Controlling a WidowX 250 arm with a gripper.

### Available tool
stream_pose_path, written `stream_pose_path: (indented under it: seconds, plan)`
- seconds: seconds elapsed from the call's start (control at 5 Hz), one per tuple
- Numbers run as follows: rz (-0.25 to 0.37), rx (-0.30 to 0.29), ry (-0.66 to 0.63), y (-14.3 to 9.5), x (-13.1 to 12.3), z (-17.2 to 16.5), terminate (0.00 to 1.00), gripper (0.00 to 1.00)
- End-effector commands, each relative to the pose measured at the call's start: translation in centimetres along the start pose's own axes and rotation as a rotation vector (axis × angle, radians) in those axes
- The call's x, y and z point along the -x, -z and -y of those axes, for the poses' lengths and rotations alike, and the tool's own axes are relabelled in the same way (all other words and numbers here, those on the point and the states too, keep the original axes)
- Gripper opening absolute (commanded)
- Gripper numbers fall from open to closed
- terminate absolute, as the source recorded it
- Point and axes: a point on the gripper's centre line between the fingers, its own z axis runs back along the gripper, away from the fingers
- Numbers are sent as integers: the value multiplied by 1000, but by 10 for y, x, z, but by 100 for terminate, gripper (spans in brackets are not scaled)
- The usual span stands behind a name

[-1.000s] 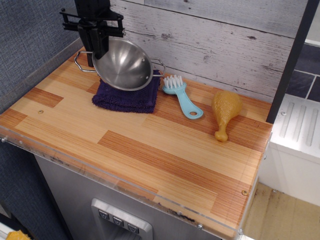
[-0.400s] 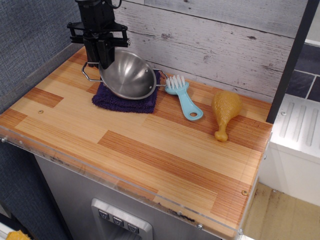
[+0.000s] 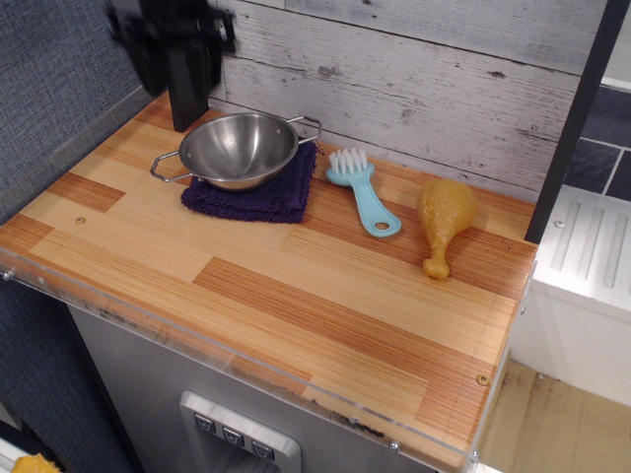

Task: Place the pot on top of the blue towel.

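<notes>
The gripper hangs at the back left corner of the counter, above and just behind the pot, and it shows only as a dark, smeared shape. Its jaws are spread. Nothing seems to be held in it, and I see a gap between it and the pot's rim.

From the gripper, the pot lies just forward and to the right. It sits upright and level on the towel, mouth up. Its two wire handles run along a line from front left to back right, and the left one sticks out past the towel's edge over bare wood. The bowl is wider than the cloth is deep, yet its base looks well carried.

By my reckoning the placing is done. What's left is for the arm to lift away without brushing the near rim.

Further right, well apart, lie a brush and a toy drumstick.
</notes>
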Motion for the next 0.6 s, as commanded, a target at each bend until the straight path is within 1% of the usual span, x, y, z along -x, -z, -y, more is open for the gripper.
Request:
stream_pose_path:
  seconds: [0.0,0.2,0.4]
  plan:
    - [49,-40,21,-53,27,43,0,100]
    - [27,-44,18,-44,33,48,0,100]
    - [41,-31,91,-40,30,45,0,100]
